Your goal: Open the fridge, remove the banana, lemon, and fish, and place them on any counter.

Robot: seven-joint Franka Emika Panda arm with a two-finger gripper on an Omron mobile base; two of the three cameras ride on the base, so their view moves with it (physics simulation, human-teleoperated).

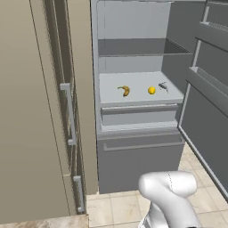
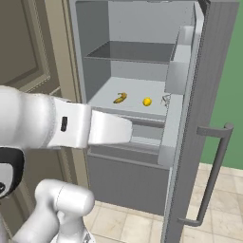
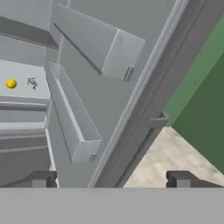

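Hand view is showing you the tool [image 3: 109,178] gaping wide, holding nothing, facing the tall matte grey fridge's [image 3: 109,109] open door.

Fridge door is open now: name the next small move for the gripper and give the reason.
Probably swing the open gripper away from the door toward the fridge shelf, starting with the banana. The hand view points at the door's edge, while banana, lemon and fish lie untouched on the shelf.
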